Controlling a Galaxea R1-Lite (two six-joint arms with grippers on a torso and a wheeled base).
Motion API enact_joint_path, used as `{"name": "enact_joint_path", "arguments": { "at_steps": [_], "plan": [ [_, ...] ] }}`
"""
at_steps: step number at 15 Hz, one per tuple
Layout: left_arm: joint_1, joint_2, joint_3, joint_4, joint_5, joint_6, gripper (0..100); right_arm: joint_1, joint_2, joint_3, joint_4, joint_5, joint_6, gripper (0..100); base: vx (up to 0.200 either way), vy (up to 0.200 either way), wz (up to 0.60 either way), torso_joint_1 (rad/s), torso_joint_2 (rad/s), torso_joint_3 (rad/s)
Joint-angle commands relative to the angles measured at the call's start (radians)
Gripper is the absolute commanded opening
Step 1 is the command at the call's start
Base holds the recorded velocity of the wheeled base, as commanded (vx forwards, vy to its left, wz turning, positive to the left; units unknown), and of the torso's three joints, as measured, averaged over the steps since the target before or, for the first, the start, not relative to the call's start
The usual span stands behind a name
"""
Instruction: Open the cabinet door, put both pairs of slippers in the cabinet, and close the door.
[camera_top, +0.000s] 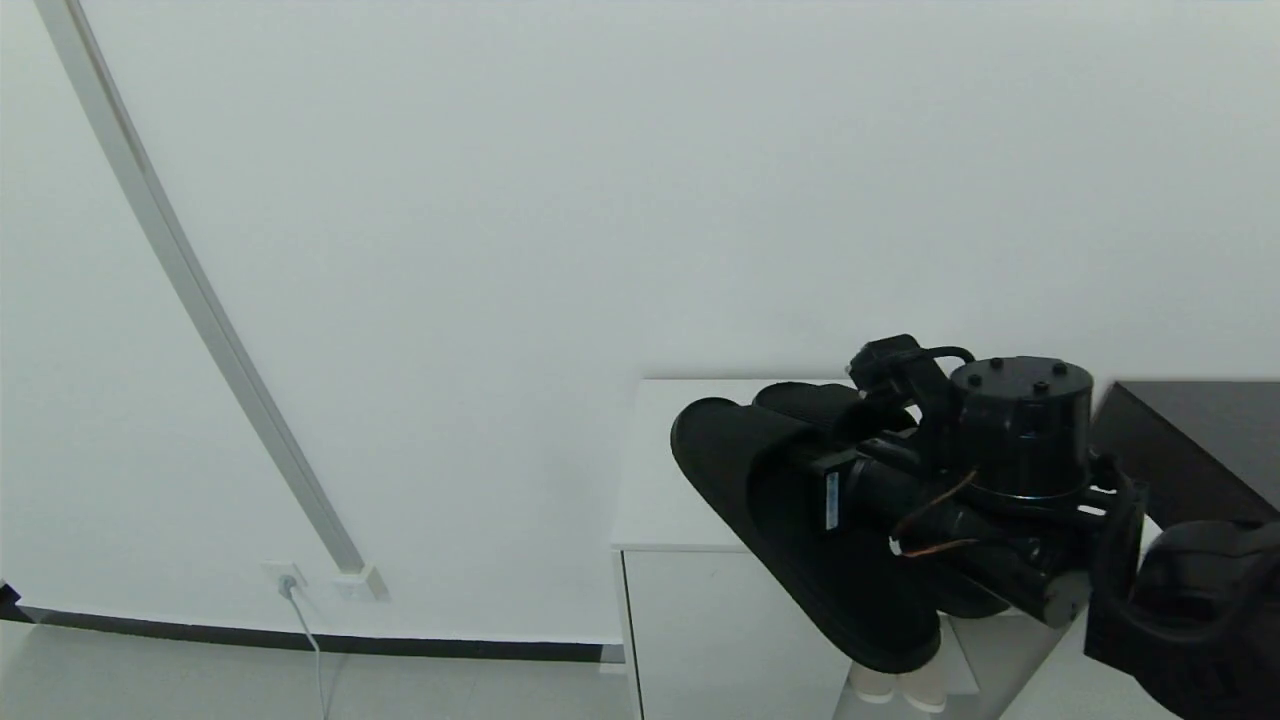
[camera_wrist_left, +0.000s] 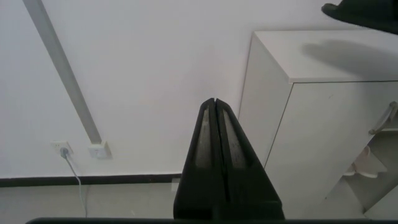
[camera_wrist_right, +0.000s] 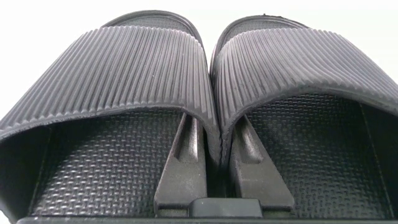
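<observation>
The white wall (camera_top: 600, 200) takes up most of the head view. The white cabinet (camera_top: 670, 480) stands against it at about 5 o'clock, with its flat top bare on the wall side. At 3 o'clock, just beside the cabinet, we see the corner of a dark furniture top (camera_top: 1190, 440).

The black slippers (camera_top: 790, 500) hang in the air over the cabinet's front edge, at roughly 4 o'clock. They are side by side and tilted, with the toes up toward 10 o'clock and the heels down toward 5 o'clock. They cast a shadow on the cabinet top but do not touch it.

The right gripper (camera_wrist_right: 214, 121) carries them. One finger (camera_wrist_right: 186, 168) lies inside each slipper, and the two narrowly pinch the adjoining strap edges between them. The left gripper (camera_wrist_left: 214, 155) is lower and off toward 7 o'clock. It holds nothing, and its fingers are pressed together.

A grey strip (camera_top: 190, 280) runs down the wall from 11 o'clock to 7 o'clock. The cabinet's front is open on its right side, and a pale pair (camera_wrist_left: 367, 165) rests on a shelf inside. A wall socket (camera_top: 285, 577) with a plugged-in cable sits at the foot of the strip.
</observation>
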Motion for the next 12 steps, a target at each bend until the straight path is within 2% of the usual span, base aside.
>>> {"name": "enact_joint_path", "arguments": {
  "at_steps": [1,5,12],
  "plan": [
    [0.000,0.001,0.000,0.000,0.000,0.001,0,0.000,-0.086,0.061,-0.016,0.041,-0.055,0,0.000,0.000,0.00,0.000,0.00,0.000],
    [0.000,0.001,0.000,0.000,-0.001,0.002,0,-0.031,-0.089,0.184,-0.205,0.127,-0.216,0,0.000,0.000,0.00,0.000,0.00,0.000],
    [0.000,0.001,0.000,0.000,-0.001,0.002,0,-0.031,-0.066,0.192,-0.219,0.144,-0.229,0,0.000,0.000,0.00,0.000,0.00,0.000]
  ]
}}
